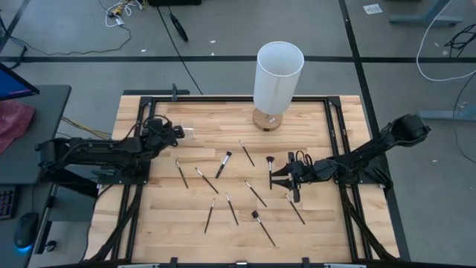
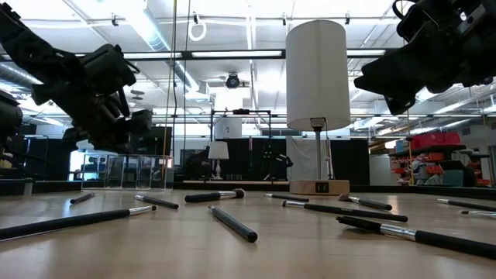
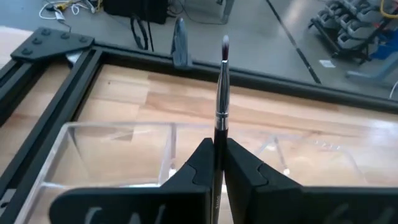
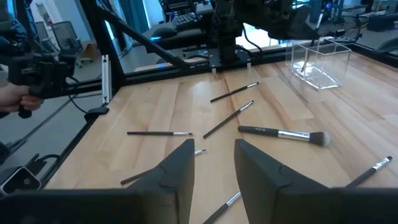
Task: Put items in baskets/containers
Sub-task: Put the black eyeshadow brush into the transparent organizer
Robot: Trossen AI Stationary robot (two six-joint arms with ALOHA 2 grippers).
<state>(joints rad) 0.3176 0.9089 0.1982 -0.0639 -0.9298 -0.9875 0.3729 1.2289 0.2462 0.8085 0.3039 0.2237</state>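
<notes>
My left gripper [image 3: 219,163] is shut on one thin black makeup brush [image 3: 221,93] at the table's far left, just above the transparent container [image 3: 124,152]. In the high view the left gripper [image 1: 175,133] sits beside the container [image 1: 190,132]. Several other brushes [image 1: 224,164] lie flat and scattered across the table's middle. My right gripper [image 1: 274,179] hovers open at the right of the table, and nothing is between its fingers [image 4: 181,168]. A brush with a fluffy head [image 4: 283,133] lies ahead of it. My left gripper pinches the brush's black handle [image 3: 218,142] between its two fingers, below the metal ferrule. The brush stands across the fingers and sticks out above them. Its bristle tip [image 3: 225,42] points upward. It is clear of the table, over the container's open top.
A tall white cylinder lamp [image 1: 277,74] on a wooden base stands at the far middle. A black metal frame [image 1: 134,193] borders the wooden table. In the right wrist view a person's hand [image 4: 15,96] holds a device beyond the table.
</notes>
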